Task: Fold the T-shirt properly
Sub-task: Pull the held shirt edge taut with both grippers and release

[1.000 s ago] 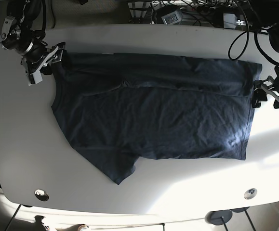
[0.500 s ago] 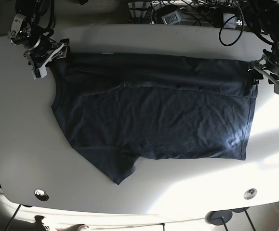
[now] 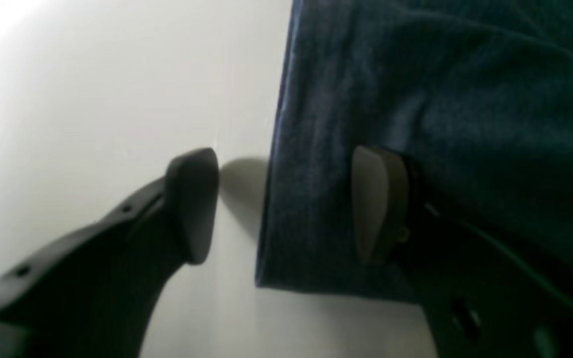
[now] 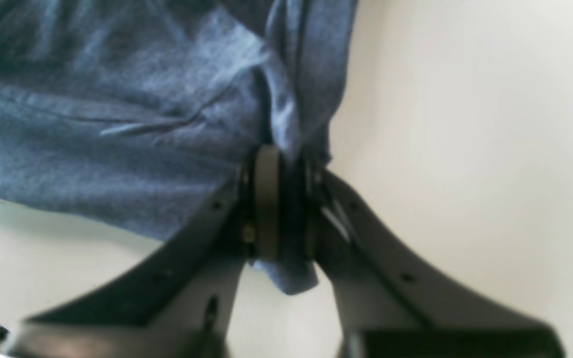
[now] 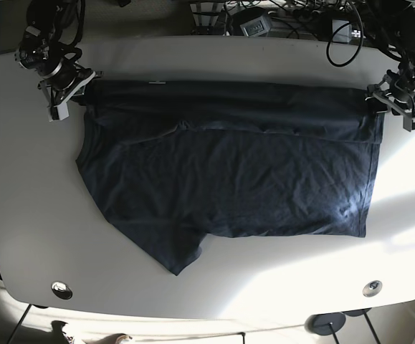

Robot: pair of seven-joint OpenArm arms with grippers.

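Note:
A dark navy T-shirt (image 5: 229,172) lies spread on the white table (image 5: 28,215), its far strip folded over toward me. At the shirt's far left corner my right gripper (image 5: 74,89) is shut on a bunched fold of fabric; the right wrist view shows its pads (image 4: 266,199) pressed together on the cloth (image 4: 117,124). My left gripper (image 5: 388,99) is open at the far right corner. In the left wrist view it (image 3: 284,204) straddles the shirt's edge (image 3: 286,238), one finger (image 3: 192,204) over bare table, the other (image 3: 376,204) over the fabric.
Cables and black devices (image 5: 279,18) crowd the table's back edge. Two round grommets (image 5: 61,289) (image 5: 371,288) sit near the front edge. One sleeve (image 5: 171,251) points toward the front left. Bright sunlight washes over the table's right side (image 5: 408,201).
My left gripper has moved from beside the shirt's right edge back to its far right corner. My right gripper came down at the far left corner and closed on the fabric there.

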